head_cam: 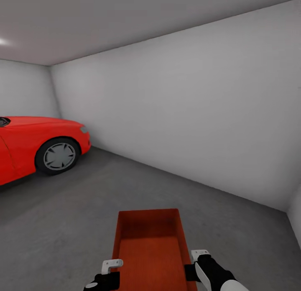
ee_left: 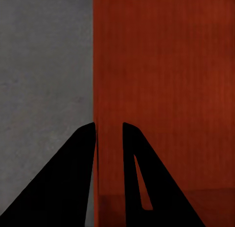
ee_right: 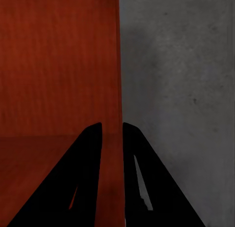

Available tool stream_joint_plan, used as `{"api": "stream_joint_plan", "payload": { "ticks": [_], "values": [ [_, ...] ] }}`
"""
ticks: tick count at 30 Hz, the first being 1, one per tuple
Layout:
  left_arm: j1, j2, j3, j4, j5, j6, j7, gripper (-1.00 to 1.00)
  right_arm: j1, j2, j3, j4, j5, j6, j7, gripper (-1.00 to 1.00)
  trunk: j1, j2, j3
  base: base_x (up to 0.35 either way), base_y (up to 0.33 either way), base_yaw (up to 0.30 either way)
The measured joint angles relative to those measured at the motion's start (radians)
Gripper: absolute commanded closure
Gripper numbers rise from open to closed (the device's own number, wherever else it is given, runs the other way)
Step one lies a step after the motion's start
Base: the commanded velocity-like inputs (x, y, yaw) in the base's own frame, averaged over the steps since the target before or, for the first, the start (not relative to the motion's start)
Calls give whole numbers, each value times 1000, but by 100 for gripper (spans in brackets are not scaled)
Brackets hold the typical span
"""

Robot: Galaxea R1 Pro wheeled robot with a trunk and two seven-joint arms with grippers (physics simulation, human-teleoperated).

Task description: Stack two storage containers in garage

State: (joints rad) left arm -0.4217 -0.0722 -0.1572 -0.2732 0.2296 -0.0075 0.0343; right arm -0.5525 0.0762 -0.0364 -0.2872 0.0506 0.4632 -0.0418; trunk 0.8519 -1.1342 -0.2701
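My left gripper (ee_left: 108,134) and right gripper (ee_right: 111,134) each pinch a side wall of the storage container (head_cam: 149,249), held near me. Beneath it is the garage floor (head_cam: 75,207); a red car (head_cam: 37,146) stands far left.

Head high; wrists close (shared container (head_cam: 149,249)).

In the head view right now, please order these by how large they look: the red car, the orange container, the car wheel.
1. Red car, though cut off at the picture's edge.
2. Storage container; it looks nearly as large, but it is far nearer the camera, so this order is unsure.
3. Car wheel, clearly smallest.
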Motion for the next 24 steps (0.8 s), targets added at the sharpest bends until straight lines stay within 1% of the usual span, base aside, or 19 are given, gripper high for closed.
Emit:
{"api": "stream_joint_plan", "payload": {
  "ticks": [5, 12, 24],
  "values": [
    [0, 16, 3, 0, 1, 0, -19, 100, 0, 17, -2, -1, -1, 1, -23, 100, 0, 0, 0, 279, 2, -188],
    [0, 7, 3, 0, -1, 0, -9, 100, 0, 8, 0, -1, -1, 0, -10, 100, 0, 0, 0, 279, 0, -267],
    [0, 13, 6, 0, -2, 0, -17, 100, 0, 14, -1, -1, -1, 1, -19, 100, 0, 0, 0, 279, 0, -282]
  ]
}}
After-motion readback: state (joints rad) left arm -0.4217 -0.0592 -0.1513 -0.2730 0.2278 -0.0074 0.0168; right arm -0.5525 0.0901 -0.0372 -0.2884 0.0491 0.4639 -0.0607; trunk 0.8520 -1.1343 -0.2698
